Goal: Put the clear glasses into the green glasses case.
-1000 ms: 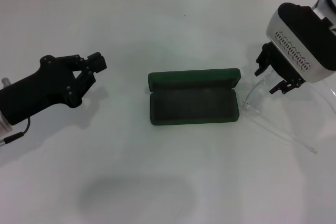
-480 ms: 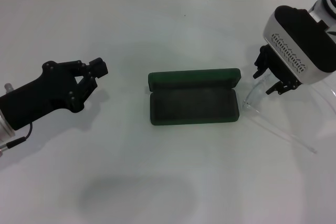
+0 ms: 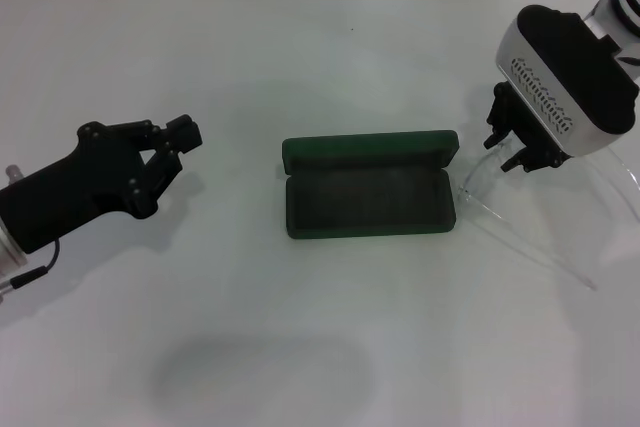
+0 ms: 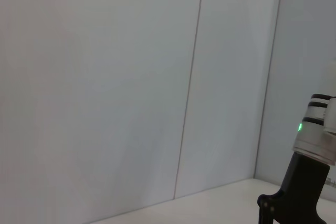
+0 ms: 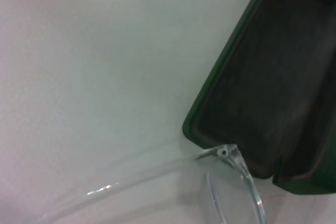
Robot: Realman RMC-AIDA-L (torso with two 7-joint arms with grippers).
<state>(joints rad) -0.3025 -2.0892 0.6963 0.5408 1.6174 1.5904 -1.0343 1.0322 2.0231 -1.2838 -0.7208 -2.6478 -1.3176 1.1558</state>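
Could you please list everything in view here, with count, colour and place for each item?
dark green hard rectangular glasses case: one, dark green, lying open mid-table.
fully transparent plastic glasses: one pair, colourless, just right of the case, arms trailing toward the near right.
table: one, white, under everything.
tiled wall: white, behind the table.
left gripper: one, black, hovering left of the case.
right gripper: one, black on a white wrist, over the glasses.
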